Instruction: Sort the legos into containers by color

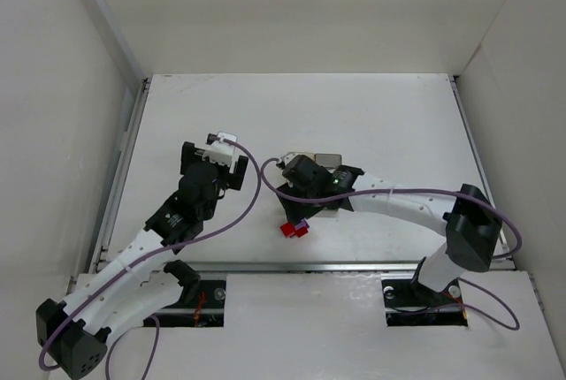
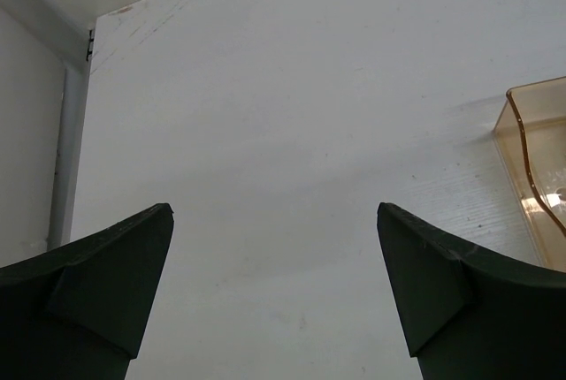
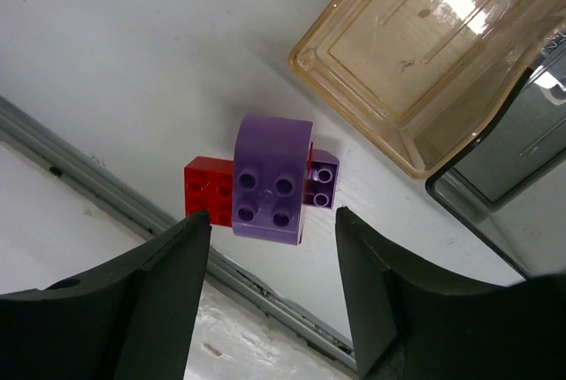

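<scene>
A cluster of legos lies on the white table near its front rail: a large purple brick [image 3: 272,178] stacked over a red brick [image 3: 208,190], with a small purple brick [image 3: 321,186] on its right. The cluster also shows in the top view [image 1: 294,228]. My right gripper [image 3: 272,221] is open and empty, hovering just above the cluster, jaws either side of the large purple brick. The tan tray [image 3: 433,53] and the dark grey tray [image 3: 517,146] lie beside it, both without bricks where visible. My left gripper [image 2: 274,212] is open and empty over bare table.
The tan tray's corner [image 2: 539,168] shows at the right edge of the left wrist view. The metal front rail [image 3: 106,186] runs just in front of the legos. White walls enclose the table on three sides. In the top view the right arm [image 1: 389,199] covers most of the trays.
</scene>
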Robot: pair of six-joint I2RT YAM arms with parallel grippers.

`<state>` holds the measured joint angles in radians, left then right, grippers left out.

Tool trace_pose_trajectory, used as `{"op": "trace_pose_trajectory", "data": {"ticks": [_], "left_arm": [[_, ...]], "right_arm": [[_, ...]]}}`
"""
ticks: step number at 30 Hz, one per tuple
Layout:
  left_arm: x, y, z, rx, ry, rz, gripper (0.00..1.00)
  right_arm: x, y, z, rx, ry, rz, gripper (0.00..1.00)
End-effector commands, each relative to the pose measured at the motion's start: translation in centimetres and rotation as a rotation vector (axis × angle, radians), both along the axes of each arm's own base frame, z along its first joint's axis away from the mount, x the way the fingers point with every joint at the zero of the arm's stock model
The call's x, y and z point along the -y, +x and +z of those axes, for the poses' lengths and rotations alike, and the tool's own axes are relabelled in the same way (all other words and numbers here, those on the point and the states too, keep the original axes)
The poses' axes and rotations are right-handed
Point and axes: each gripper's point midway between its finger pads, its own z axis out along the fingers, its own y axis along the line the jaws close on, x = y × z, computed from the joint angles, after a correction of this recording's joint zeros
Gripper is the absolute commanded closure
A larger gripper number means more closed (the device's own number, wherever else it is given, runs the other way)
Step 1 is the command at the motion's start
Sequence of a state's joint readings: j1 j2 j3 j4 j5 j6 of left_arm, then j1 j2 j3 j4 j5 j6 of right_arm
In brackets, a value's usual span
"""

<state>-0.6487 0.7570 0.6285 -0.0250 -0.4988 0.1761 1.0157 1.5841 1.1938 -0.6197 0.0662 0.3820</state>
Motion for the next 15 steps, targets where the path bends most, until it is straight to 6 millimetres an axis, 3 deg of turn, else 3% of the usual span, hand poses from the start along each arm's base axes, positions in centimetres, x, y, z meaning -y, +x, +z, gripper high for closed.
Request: {"op": "trace_pose_trajectory", "data": {"ticks": [1,10,13,14,15], "left_arm": [[0.1,0.0,0.3,0.013,-0.026,0.007,0.01],[-0.2,-0.4,0.0,0.006,-0.02,0.007,0.01],[-0.2,-0.4,0.0,0.006,-0.02,0.007,0.01],[-0.2,-0.4,0.0,0.006,-0.02,0.007,0.01],[0.0,-0.4,0.0,0.004,-0.023,-0.004,0.01]], "right_arm": [[-1.3,1.4,0.3,0.046,0.033,-0.046,0.37],[-1.9,1.3,-1.4,0.043,-0.007,-0.037,0.41],[-2.0,1.2,-1.4,0.036,-0.003,-0.033,0.61],[-2.0,1.2,-1.4,0.036,-0.003,-0.033,0.77],[-2.1,1.0,-1.4,0.029,0.001,-0.028,0.84]]}}
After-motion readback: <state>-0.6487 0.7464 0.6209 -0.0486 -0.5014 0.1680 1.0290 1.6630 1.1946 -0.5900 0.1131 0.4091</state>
